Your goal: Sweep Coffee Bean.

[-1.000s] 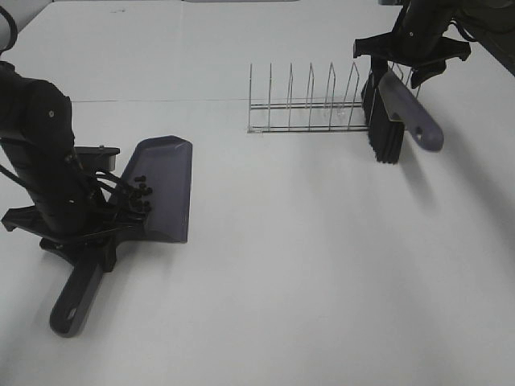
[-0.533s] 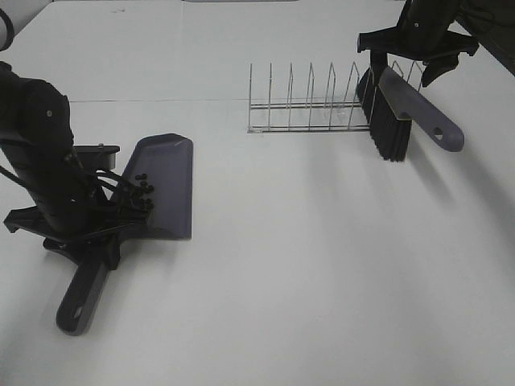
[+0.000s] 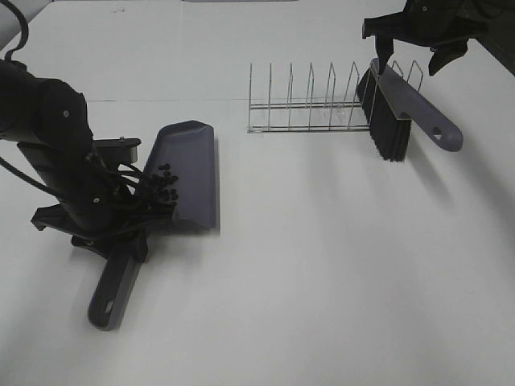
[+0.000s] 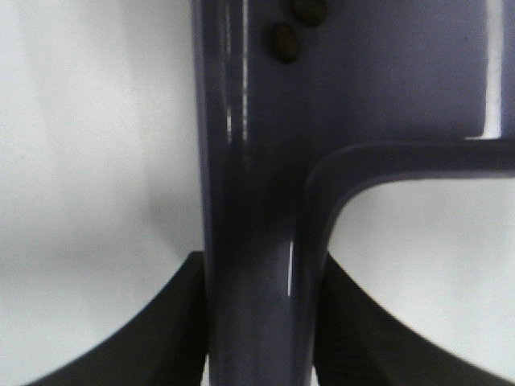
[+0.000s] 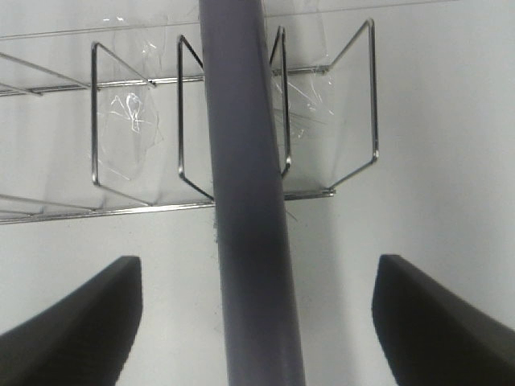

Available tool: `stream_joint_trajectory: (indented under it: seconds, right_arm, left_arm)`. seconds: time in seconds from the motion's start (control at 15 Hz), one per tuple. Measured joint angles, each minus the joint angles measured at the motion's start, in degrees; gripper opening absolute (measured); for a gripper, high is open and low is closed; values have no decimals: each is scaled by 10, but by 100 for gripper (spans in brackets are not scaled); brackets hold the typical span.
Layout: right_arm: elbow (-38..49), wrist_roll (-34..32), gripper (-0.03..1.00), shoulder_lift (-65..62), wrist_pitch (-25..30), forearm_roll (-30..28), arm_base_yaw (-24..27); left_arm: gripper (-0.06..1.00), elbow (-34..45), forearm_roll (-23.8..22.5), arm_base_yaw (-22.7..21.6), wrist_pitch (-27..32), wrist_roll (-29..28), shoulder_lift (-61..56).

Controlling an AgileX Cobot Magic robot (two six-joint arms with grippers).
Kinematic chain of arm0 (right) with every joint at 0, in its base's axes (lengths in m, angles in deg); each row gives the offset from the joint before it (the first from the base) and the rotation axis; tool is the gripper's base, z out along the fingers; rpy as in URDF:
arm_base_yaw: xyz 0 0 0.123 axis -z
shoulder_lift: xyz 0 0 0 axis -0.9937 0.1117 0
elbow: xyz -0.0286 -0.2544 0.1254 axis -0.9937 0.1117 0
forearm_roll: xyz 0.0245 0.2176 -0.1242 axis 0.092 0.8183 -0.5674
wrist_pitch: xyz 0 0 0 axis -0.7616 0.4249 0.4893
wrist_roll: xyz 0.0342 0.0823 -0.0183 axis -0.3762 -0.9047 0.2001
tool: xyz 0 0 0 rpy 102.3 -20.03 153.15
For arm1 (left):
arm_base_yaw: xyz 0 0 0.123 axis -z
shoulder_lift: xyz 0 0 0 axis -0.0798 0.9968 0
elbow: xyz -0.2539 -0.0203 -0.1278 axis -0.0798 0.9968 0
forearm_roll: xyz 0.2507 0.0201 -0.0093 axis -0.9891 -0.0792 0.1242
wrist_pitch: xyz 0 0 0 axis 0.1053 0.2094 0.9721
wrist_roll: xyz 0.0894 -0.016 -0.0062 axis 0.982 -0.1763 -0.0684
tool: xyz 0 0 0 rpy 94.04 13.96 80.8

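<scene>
My left gripper [image 3: 113, 232] is shut on the handle of the dark purple dustpan [image 3: 191, 169], which is tilted, its pan a little off the table at the left. The coffee beans [image 3: 165, 181] sit clustered at the pan's back, near the handle. In the left wrist view the dustpan handle [image 4: 257, 201] runs between the jaws, with two beans [image 4: 283, 42] above it. The brush [image 3: 402, 104] stands bristles down at the right end of the wire rack [image 3: 306, 108]. My right gripper [image 3: 414, 44] is open above the brush and apart from it. The right wrist view shows the brush handle [image 5: 245, 201] between the wide-open fingers [image 5: 72, 330].
The wire rack with several upright dividers stands at the back centre, also in the right wrist view [image 5: 137, 129]. A white table [image 3: 322, 265] is under everything. The left arm's dark body stands over the dustpan handle at the left.
My left gripper has carried the dustpan with the beans to the right. My right gripper has let go of the brush and risen; the brush now stands at the rack's end.
</scene>
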Motion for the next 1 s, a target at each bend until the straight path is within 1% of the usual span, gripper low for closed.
stream_joint_trajectory:
  seconds: [0.2, 0.27, 0.33, 0.4, 0.53, 0.67, 0.73, 0.87, 0.93, 1.0]
  right_arm:
    - [0, 0, 67, -13, 12, 0, 0]
    - [0, 0, 67, -18, 14, 0, 0]
    - [0, 0, 67, -23, 15, 0, 0]
    - [0, 0, 67, -28, 15, 0, 0]
    - [0, 7, 67, -33, 16, 0, 0]
    - [0, 12, 67, -41, 17, 0, 0]
    - [0, 13, 67, -49, 17, 0, 0]
    - [0, 22, 67, -73, 18, 0, 0]
    - [2, 29, 67, -89, 18, 5, 0]
    - [17, 30, 67, -112, 17, 11, 0]
  left_arm:
    - [34, 0, 11, 0, -1, 5, 0]
    - [40, 0, 18, 0, -3, 7, 0]
    - [50, 0, 22, 0, -5, 7, 0]
    - [55, 0, 23, 0, -5, 7, 0]
    - [58, 0, 23, 0, -1, 7, -1]
    - [59, 0, 22, 0, 15, 9, -22]
    - [59, 0, 16, 0, 23, 9, -48]
    - [59, 0, -17, -1, 46, 10, -115]
    - [59, 0, -40, -1, 68, 10, -151]
    - [59, 0, -61, -1, 104, 6, -193]
